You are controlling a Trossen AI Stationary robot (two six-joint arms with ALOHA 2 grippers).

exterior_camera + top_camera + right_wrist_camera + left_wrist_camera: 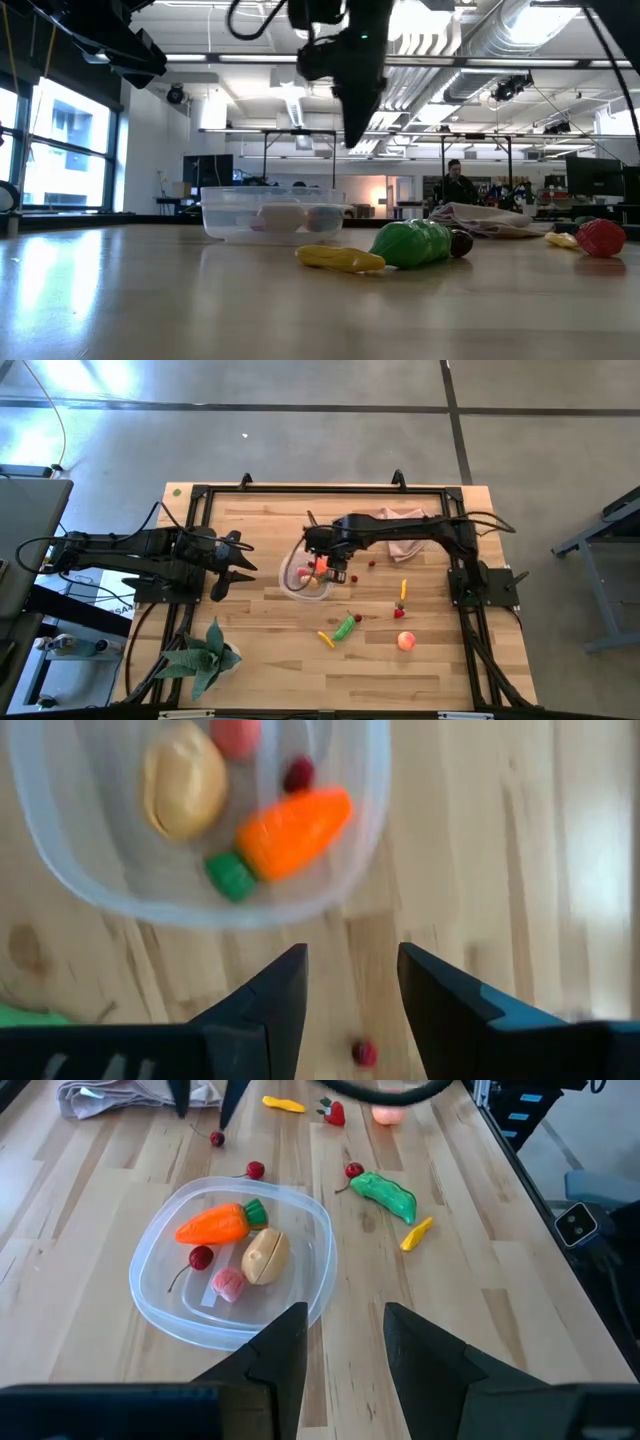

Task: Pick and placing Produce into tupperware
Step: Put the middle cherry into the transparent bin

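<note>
The clear tupperware (318,1270) sits mid-table and holds an orange carrot (212,1225), a tan lump (264,1255), a pink piece (229,1284) and a red cherry (200,1258). My right gripper (350,982) hovers open and empty above the tub's right rim (335,568). My left gripper (345,1342) waits open to the tub's left (225,572). On the table to the right lie a green pepper (345,627), a yellow piece (326,639), a peach fruit (406,641), a strawberry (400,612) and red berries (255,1170).
A pink cloth (400,525) lies near the far edge behind the right arm. A green leafy plant (205,655) stands at the near left corner. Another yellow piece (404,589) lies right of the tub. One red berry (365,1052) rests just beside the tub's rim.
</note>
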